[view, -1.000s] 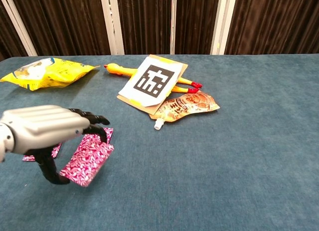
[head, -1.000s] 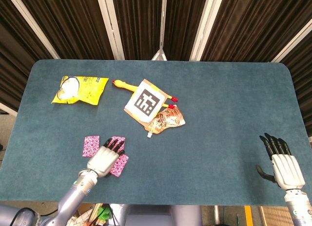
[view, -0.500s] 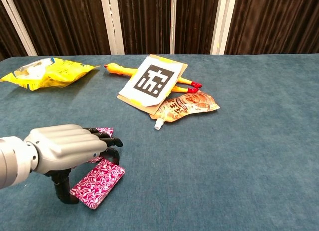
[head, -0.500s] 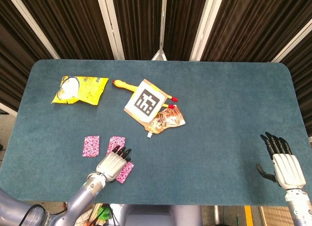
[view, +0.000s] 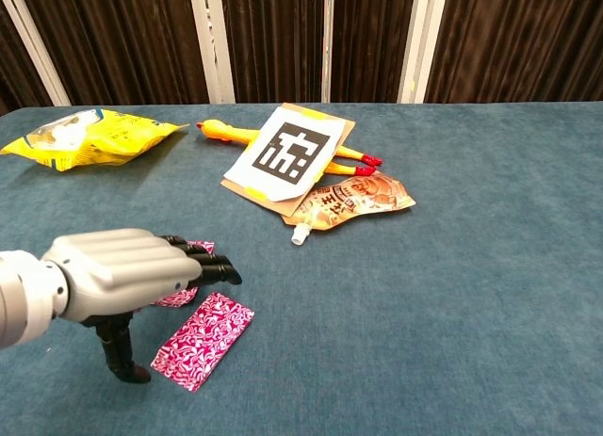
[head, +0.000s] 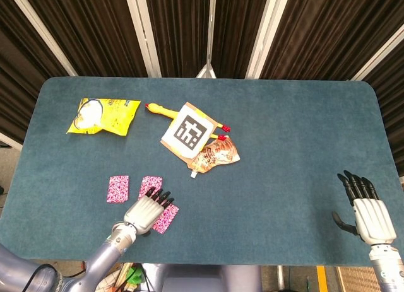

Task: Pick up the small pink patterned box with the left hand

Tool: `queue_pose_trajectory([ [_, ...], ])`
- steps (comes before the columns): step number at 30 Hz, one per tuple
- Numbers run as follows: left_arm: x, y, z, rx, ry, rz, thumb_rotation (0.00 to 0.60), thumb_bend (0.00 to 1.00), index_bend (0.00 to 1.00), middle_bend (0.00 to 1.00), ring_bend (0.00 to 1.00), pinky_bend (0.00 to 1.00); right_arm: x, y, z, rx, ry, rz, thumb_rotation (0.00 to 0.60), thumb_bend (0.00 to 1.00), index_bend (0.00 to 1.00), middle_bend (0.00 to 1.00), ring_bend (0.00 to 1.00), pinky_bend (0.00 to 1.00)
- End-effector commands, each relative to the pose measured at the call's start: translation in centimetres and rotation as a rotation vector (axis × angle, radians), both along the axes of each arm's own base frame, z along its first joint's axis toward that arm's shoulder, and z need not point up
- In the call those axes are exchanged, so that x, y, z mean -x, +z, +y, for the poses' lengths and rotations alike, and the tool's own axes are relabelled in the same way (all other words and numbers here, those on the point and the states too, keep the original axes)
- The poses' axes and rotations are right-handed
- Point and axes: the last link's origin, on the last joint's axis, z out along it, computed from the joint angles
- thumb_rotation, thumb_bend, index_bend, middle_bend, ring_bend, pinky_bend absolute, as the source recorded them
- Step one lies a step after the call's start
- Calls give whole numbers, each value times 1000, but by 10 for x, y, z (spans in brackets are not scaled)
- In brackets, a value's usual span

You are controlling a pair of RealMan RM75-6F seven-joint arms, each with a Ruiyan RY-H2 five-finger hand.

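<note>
Three small pink patterned boxes are in the head view. One box lies flat on the table near the front edge. My left hand hovers over its left end. The fingers stretch above the box without touching it, and the thumb points down beside its near corner. A second box lies partly behind the hand, and the third is further left. My right hand is held open above the table's front right, seen only in the head view.
On the blue table lie a yellow snack bag, a rubber chicken under a marker card, and an orange spouted pouch. The front edge is close to my left hand.
The left hand carried the tilted pink box down and to the right. The box now lies flat on the table and the fingers have lifted off it. The right hand is unchanged.
</note>
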Motion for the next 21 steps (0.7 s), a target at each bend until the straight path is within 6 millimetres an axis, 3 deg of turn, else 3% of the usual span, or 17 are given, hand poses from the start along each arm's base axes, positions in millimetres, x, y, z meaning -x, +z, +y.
queue_pose_trajectory([
  [1,0,22,2,-75,-4,-57,600,255,58,0,0,0,1,0,0,1,-1,2,600,362,0,0,0,18],
  [5,18,59,-1,-218,-9,-112,600,254,50,0,0,0,1,0,0,0,-1,7,600,363,0,0,0,19],
  [12,84,130,-32,-437,127,-258,600,243,6,0,0,0,0,-1,1,-1,1,19,600,362,0,0,0,18],
  [17,134,168,-53,-616,126,-305,600,230,0,0,0,0,1,-1,1,5,-1,30,600,363,0,0,0,18],
  [21,163,186,-62,-713,98,-277,600,224,0,0,0,0,1,-2,1,2,-1,35,600,363,0,0,0,18],
])
